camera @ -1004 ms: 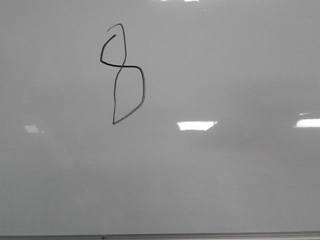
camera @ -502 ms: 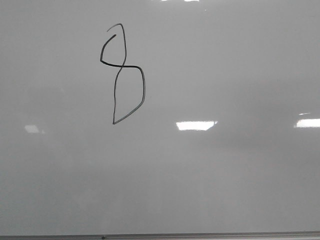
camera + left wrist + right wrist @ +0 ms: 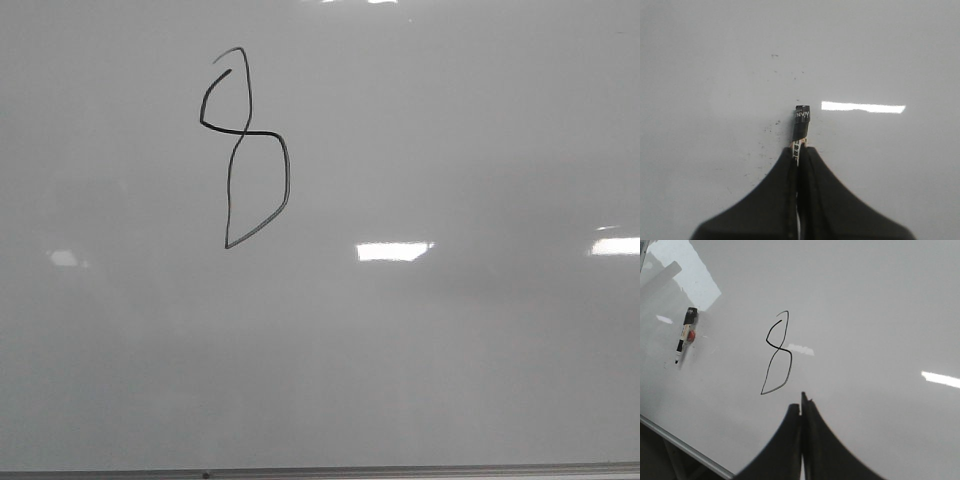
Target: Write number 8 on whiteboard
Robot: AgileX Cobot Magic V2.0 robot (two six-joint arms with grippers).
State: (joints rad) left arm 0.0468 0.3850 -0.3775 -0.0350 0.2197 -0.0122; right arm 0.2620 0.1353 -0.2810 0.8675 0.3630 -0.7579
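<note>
Front view: 8 (image 3: 245, 148) sits at 10 o'clock on the whiteboard (image 3: 450, 350), long axis upright, top loop left open. Right gripper (image 3: 801, 407) is shut, empty, with the 8 at its 11 o'clock and nearer this arm. Left gripper (image 3: 799, 150) is shut, empty. The only marker (image 3: 685, 335) lies at 9 o'clock. No containers.

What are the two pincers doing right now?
Left pincer: closed, holding nothing.
Right pincer: closed, holding nothing; the 8 is on the whiteboard.
</note>
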